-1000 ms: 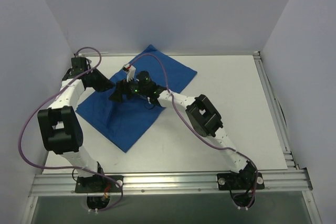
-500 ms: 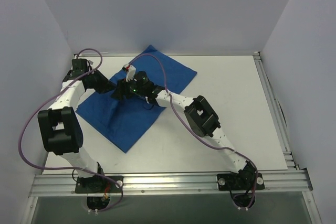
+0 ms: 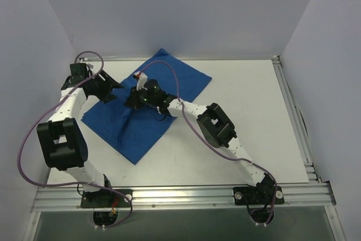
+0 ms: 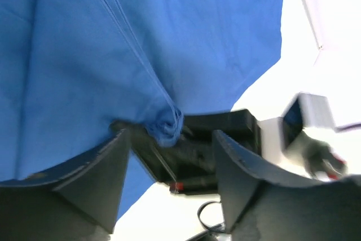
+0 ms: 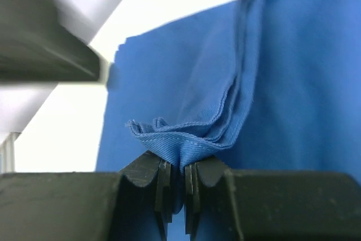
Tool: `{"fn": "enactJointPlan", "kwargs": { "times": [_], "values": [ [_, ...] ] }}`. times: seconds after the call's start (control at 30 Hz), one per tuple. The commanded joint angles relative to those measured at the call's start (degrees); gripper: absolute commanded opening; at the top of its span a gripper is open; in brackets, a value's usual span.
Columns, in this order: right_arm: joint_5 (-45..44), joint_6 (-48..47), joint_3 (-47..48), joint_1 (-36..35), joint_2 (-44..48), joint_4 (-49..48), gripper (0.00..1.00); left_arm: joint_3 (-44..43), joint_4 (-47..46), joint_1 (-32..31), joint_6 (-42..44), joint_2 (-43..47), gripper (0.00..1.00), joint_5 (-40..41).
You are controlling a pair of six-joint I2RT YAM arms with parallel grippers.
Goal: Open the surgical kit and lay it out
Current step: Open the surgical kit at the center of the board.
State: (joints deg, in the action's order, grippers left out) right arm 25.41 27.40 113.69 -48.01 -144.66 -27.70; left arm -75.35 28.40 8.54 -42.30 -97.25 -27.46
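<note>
The surgical kit shows only as a royal-blue cloth wrap (image 3: 141, 125) lying on the white table left of centre, pulled up into a peak in the middle. My right gripper (image 3: 133, 100) is shut on that peak. In the right wrist view its jaws (image 5: 175, 169) pinch a bunched, hemmed fold of the cloth (image 5: 179, 139). My left gripper (image 3: 109, 90) stands open just left of the peak. Between its fingers (image 4: 172, 139) I see the pinched cloth tip (image 4: 167, 123) and the right gripper's black body (image 4: 203, 150), neither of them touched by the fingers. Whatever the wrap holds is hidden.
White walls close in on the table (image 3: 248, 117) at the left, back and right. An aluminium rail (image 3: 186, 196) with both arm bases runs along the near edge. Purple cables (image 3: 28, 134) loop beside the left arm. Bare table lies right of the cloth.
My right gripper has closed on the raised fold of the cloth. My left gripper has opened and let go of the fold.
</note>
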Motion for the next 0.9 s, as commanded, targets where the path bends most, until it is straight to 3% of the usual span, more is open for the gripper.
{"fn": "enactJointPlan", "kwargs": {
  "times": [0.0, 0.43, 0.87],
  "values": [
    [-1.5, 0.7, -2.7, 1.9, 3.1, -2.4, 0.0, -0.4, -1.3, 2.5, 0.8, 5.7, 0.72, 0.0],
    [-0.7, 0.0, -8.9, 3.7, 11.6, -3.7, 0.0, 4.3, 4.3, 15.6, 4.4, 11.7, 0.77, 4.6],
    [-4.1, -6.3, -10.3, 3.5, 17.8, 5.9, 0.0, 6.9, 6.0, 17.7, 0.0, 8.8, 0.76, 13.8]
  ]
}}
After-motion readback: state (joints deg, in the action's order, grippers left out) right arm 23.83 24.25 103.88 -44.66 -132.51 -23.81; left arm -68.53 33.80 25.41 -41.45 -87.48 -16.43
